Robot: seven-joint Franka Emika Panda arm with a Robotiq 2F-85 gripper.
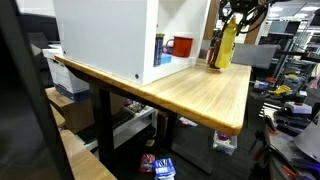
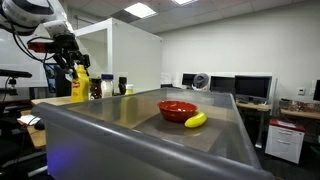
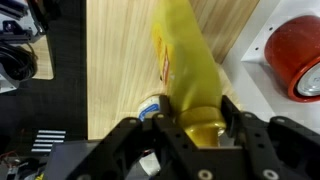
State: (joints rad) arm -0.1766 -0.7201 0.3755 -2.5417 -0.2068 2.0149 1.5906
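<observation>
I had the fingers pinching the yellow bottle near its top. It stood upright on the wooden worktop, just beside the white box. I judged this the placing step; the next move called for a steady release.

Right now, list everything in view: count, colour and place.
yellow bottle: one, yellow, at the table's far end, gripped by the hand
red mug: one, red, in the open side of the white box, near the bottle
white box: one, white, on the table
wooden table: one, light wood, under the box and bottle
grey tray: one, grey, foreground in an exterior view
red bowl: one, red, in the tray
banana: one, yellow, in the tray beside the bowl
monitors: at least two, dark, desks at the back
hand: one, black, closed on the bottle
</observation>
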